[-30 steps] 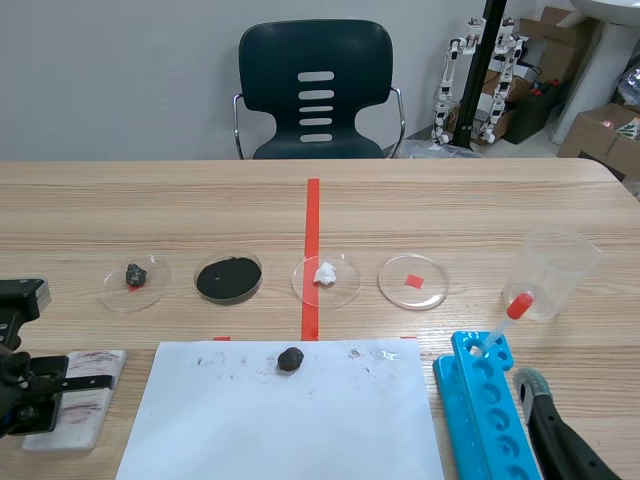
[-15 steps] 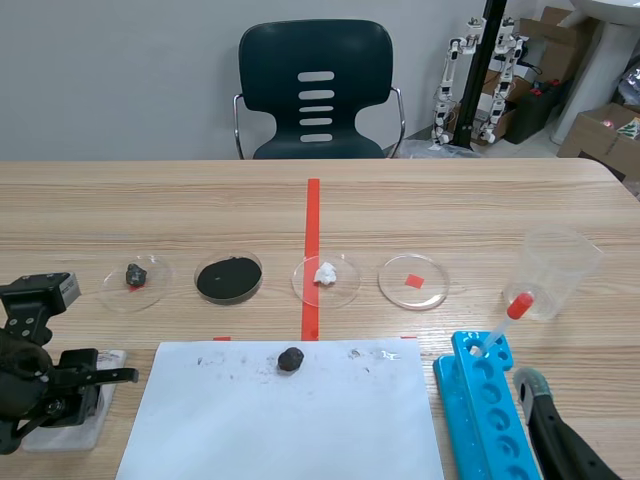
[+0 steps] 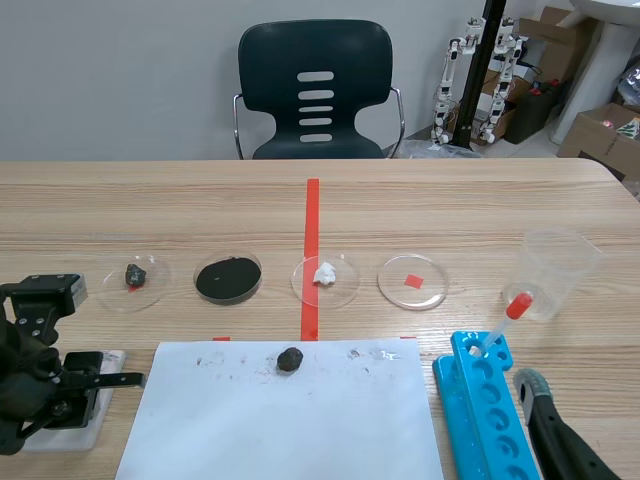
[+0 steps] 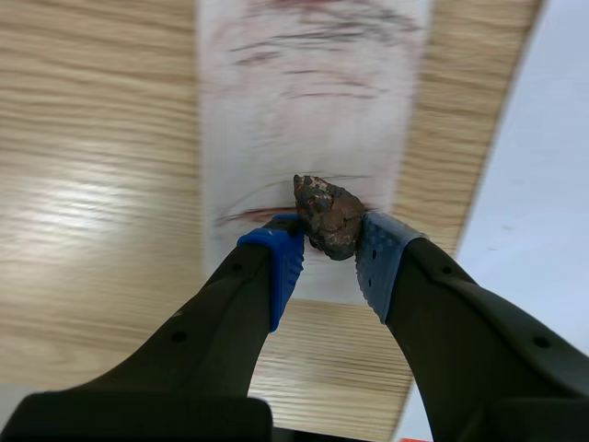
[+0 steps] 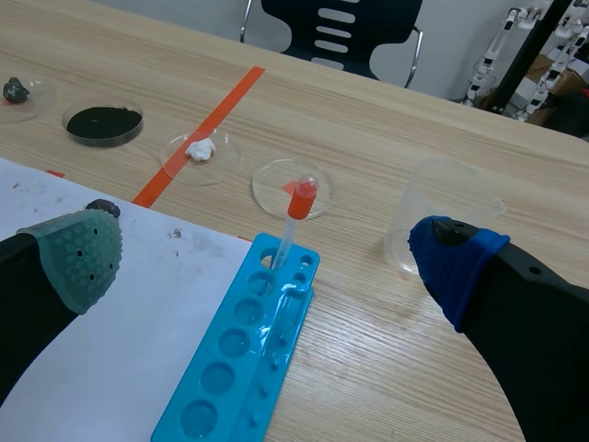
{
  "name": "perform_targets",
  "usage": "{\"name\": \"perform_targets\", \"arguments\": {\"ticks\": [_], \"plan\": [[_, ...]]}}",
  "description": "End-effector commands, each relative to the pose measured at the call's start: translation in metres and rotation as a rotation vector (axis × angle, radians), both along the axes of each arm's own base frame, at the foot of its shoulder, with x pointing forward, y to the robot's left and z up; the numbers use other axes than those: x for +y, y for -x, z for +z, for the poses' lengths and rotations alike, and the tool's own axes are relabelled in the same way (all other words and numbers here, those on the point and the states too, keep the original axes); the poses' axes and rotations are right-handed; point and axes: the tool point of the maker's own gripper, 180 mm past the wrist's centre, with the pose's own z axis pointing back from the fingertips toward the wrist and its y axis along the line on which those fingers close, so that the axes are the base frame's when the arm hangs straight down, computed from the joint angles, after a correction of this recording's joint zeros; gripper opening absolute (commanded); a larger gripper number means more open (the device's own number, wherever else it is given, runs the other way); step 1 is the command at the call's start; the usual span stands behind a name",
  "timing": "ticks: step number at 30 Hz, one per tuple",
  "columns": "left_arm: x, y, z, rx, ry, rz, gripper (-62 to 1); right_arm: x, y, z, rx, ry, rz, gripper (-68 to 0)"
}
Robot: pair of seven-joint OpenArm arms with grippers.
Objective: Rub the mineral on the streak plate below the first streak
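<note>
Two claws are shown. The left claw (image 4: 329,253) is clamped on a rough brown stone (image 4: 329,216), which is held between its blue pads over the near end of the white plate (image 4: 304,110). A reddish mark is seen on the plate just beside the stone, and darker streaks lie farther ahead of the claw. Whether the stone actually presses on the plate cannot be told. The right claw (image 5: 269,256) is spread apart with nothing in it, well apart from the plate.

Little bare plate is left between the stone and the plate's edge under the claw, so a stroke could probably be run off onto the wood. The plate seems to be held down by nothing and might be pushed along if too much force is applied. The lumpy stone could also be twisted in the soft pads, and a fresh mark could be laid over the reddish one.

Far ahead of both claws, a dark chair (image 3: 315,90) and cardboard boxes (image 3: 600,130) are seen behind the wooden table (image 3: 450,200). A white paper sheet (image 3: 280,420) is spread between the claws, beside the plate. A blue tray (image 3: 485,410) and a clear cup (image 3: 560,270) are placed ahead of the right claw. A small dark lump (image 3: 290,359) is left on the sheet.
</note>
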Motion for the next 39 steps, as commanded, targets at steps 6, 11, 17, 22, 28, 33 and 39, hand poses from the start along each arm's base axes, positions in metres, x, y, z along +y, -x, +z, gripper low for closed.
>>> {"name": "perform_targets", "arguments": {"ticks": [6,11,17,22,28,33,39], "plan": [[0.028,0.018,-0.003,0.062,-0.116,0.040,-49.3,-0.001,-0.004,0.009,-0.036,-0.008,-0.005,0.4],[0.033,0.018,-0.002,0.061,-0.144,0.049,-49.3,-0.001,-0.004,0.009,-0.036,-0.008,-0.005,0.4],[0.015,0.016,-0.006,0.055,-0.045,0.033,-49.3,-0.001,-0.004,0.009,-0.036,-0.008,-0.005,0.4],[-0.007,0.014,-0.010,0.048,0.049,-0.008,-49.3,-0.001,-0.004,0.009,-0.036,-0.008,-0.005,0.4],[-0.028,0.013,-0.013,0.036,0.127,-0.043,-49.3,-0.001,-0.004,0.009,-0.036,-0.008,-0.005,0.4],[-0.043,0.012,-0.014,0.029,0.191,-0.065,-49.3,-0.001,-0.004,0.009,-0.036,-0.008,-0.005,0.4],[-0.036,0.007,-0.007,-0.026,0.132,-0.090,-49.3,-0.001,-0.004,0.009,-0.036,-0.008,-0.005,0.4]]}}
